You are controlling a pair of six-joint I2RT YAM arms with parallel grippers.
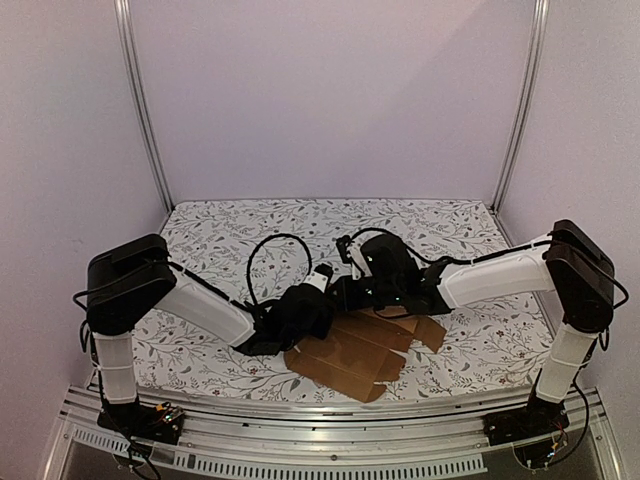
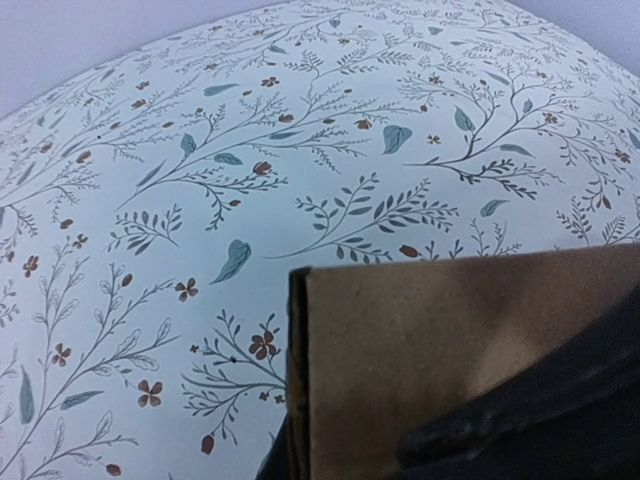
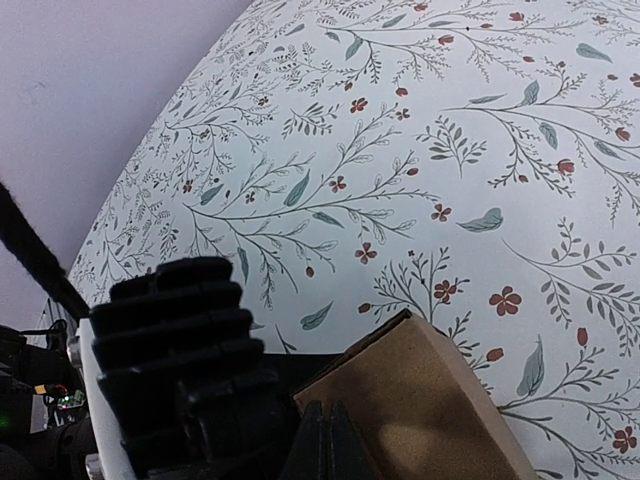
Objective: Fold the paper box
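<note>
Flat on the bench at lower centre of the top view: the box, one corner reaching close to the bench's front edge. Gripped at its left side by the left fingers, closed on a brown panel standing up in the lower right of the left wrist view, vertical edge sharp against the floral print. Pressed tip to tip at the bottom of the right wrist view: the right fingers, closed, just beside a raised cardboard corner; whether pinching it, cannot tell. Wide stretch of bench beyond both arms toward the back wall — little room in front.
</note>
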